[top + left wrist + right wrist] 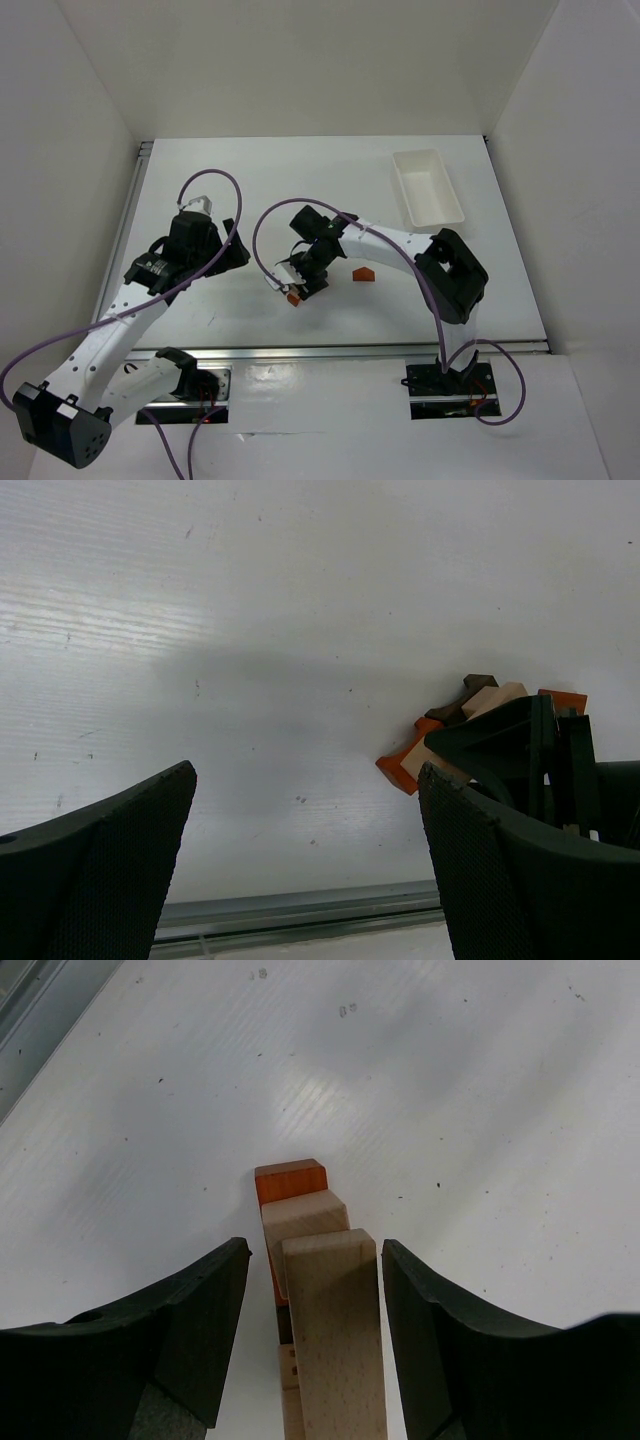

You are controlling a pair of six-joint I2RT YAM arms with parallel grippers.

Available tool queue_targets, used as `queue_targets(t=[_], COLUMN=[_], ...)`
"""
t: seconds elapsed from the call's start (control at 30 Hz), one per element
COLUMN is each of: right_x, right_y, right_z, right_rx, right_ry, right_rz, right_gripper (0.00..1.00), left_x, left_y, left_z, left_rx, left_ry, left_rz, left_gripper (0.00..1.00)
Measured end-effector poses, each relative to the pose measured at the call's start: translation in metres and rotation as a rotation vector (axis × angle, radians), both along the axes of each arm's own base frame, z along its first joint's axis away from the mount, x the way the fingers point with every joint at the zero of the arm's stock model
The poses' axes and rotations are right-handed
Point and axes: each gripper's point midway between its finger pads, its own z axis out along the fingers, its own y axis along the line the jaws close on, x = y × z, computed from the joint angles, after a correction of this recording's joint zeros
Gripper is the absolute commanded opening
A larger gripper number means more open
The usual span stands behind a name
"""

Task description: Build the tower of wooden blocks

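The right gripper (315,1245) stands about half open and straddles a long pale block (330,1340) in the lower middle of its wrist view. The right-hand finger (420,1310) is nearly against the wood, while a strip of table shows beside the left-hand one (200,1320), so it does not look clamped on anything. That pale block is the top of the wood block tower (293,296), just left of centre in the overhead view. Under it are a second pale block and an orange-red block (290,1182) poking out at the far end (a dark brown piece shows lower down, though how it sits is hard to tell). The main risk is the off-centre straddle: if the jaws close or the wrist drifts, one finger meets the wood first and shoves the top block sideways, which could slide it off or tip the small stack. Lifting away at a slant could drag it too. The orange-red house-shaped piece (363,273) lies apart, right of the stack, not yet placed. The left gripper (305,780) hangs wide open and empty near the stack's left, where a careless sweep could knock it. The white tray (430,190) sits upper right, well clear.
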Motion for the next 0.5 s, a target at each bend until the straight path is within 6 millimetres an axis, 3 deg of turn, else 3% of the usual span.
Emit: queue_targets(t=[0.5], right_x=[0.0022], right_y=[0.0013], right_z=[0.0005], right_rx=[0.002], right_ry=[-0.002], right_rz=[-0.015], right_gripper=[0.63], left_x=[0.0], left_y=[0.0], left_z=[0.0], left_rx=[0.0], left_ry=[0.0], left_rz=[0.0], left_gripper=[0.97])
